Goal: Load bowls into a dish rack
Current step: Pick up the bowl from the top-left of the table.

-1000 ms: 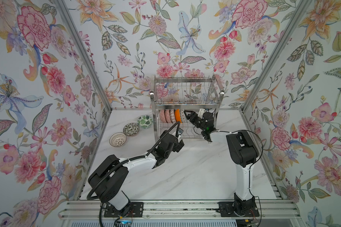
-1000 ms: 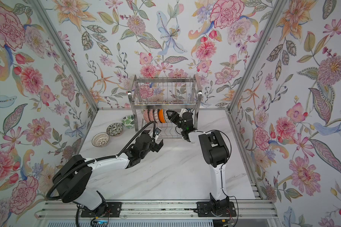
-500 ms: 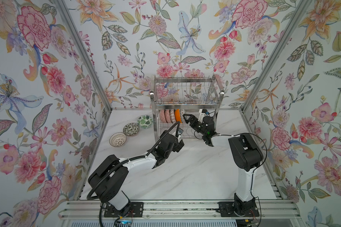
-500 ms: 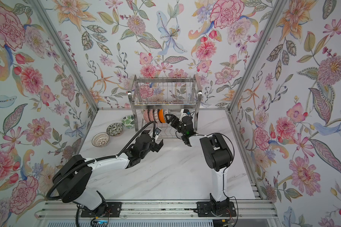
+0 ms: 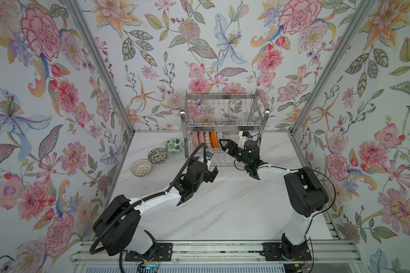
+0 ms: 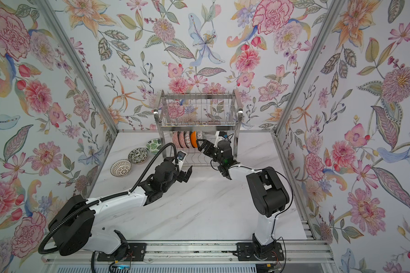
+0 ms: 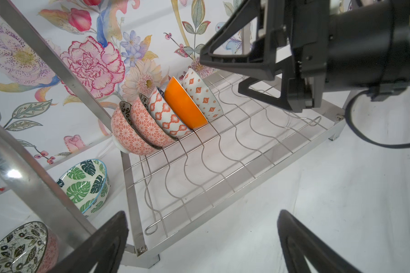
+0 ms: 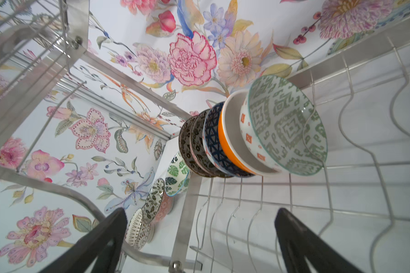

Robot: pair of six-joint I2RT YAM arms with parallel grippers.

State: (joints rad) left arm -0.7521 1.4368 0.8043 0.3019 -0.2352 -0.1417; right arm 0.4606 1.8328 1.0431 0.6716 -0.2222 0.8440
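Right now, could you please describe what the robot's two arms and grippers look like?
The left arm and right arm have white links with bulky black joints. A ribbed black hose runs along the left; a thin black cable loops by the right. The left gripper and right gripper are black, with triangular open-frame fingers.

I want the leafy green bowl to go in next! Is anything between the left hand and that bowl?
Yes. The dish rack's shiny side leg stands between the open left hand and the leafy green bowl, which sits on the table just outside the rack. The hand probably has to go around it.
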